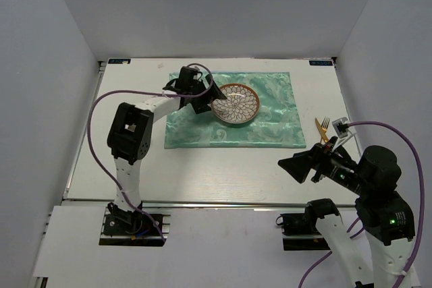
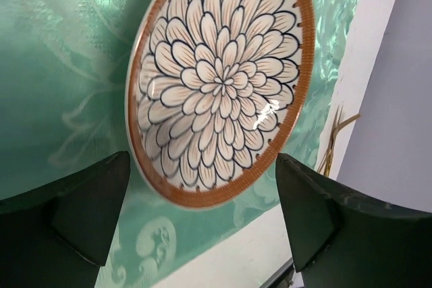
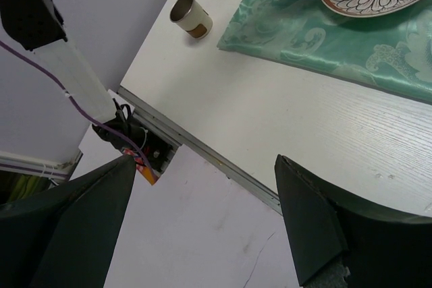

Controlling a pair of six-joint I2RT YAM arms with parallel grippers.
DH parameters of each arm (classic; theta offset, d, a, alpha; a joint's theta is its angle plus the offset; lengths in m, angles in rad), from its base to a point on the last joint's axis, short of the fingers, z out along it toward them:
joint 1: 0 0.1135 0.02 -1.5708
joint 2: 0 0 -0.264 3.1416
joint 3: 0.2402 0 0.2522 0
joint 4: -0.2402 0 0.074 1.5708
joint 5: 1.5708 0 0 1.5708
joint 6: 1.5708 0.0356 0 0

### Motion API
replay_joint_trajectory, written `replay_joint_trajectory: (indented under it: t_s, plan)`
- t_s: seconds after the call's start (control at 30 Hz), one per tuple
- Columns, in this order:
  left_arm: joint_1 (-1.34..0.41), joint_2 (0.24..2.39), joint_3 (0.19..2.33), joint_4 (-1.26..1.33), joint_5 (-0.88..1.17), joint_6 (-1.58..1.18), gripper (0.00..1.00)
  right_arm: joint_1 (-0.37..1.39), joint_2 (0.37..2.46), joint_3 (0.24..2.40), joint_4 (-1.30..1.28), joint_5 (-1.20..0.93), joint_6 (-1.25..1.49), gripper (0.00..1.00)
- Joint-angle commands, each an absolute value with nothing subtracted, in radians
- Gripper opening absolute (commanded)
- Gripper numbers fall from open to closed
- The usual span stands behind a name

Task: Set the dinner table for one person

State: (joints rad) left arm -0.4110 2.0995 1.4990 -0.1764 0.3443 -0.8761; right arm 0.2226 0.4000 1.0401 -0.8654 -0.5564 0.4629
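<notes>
since the left arm's dark wrist crowds over it in the top view, the left gripper (image 1: 204, 101) reads there only as a black lump at the left rim of the plate (image 1: 236, 104), and whether it touches cannot be told from above. its own wrist camera settles the spread: the two fingers (image 2: 88, 214) stand wide apart, one at either side of the plate's near rim, gripping nothing. the plate lies on the green mat (image 1: 270, 129), which rests on the far half of the dinner table (image 1: 202, 173), the white top with a silver rail (image 1: 202, 201) along its near edge. the right gripper (image 1: 295, 165) hangs by the table's near right edge, jaws spread wide and empty; its camera looks between them at rail and bare tabletop. a gold fork (image 1: 323, 128) lies right of the mat, its near end hidden under the right arm; the left wrist view gives it only as a blurred sliver. a small cup (image 3: 191, 16) near the mat's corner shows in the right wrist view alone, and whether it stands or lies tipped is unclear.
</notes>
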Motion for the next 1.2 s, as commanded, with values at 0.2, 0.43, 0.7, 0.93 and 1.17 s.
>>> replay_joint_trajectory:
  t_s: [0.2, 0.43, 0.7, 0.93, 1.17]
  plan:
    - [-0.420, 1.783, 1.647, -0.842, -0.252, -0.908, 0.98, 0.222, 0.416, 1.043, -0.854, -0.542, 0.433, 0.89]
    - [-0.296, 1.407, 1.471, -1.060, -0.529, -1.001, 0.98, 0.222, 0.497, 0.968, -0.856, -0.396, 0.403, 0.89]
    - [-0.080, 1.284, 1.231, -1.051, -0.517, -0.947, 0.98, 0.222, 0.540, 0.927, -0.720, -0.479, 0.449, 0.89]
    - [0.021, 1.301, 1.080, -0.867, -0.410, -0.853, 0.92, 0.221, 0.538, 0.905, -0.703, -0.534, 0.434, 0.89]
    - [0.052, 1.339, 1.006, -0.735, -0.324, -0.827, 0.87, 0.222, 0.523, 0.807, -0.647, -0.568, 0.460, 0.89]
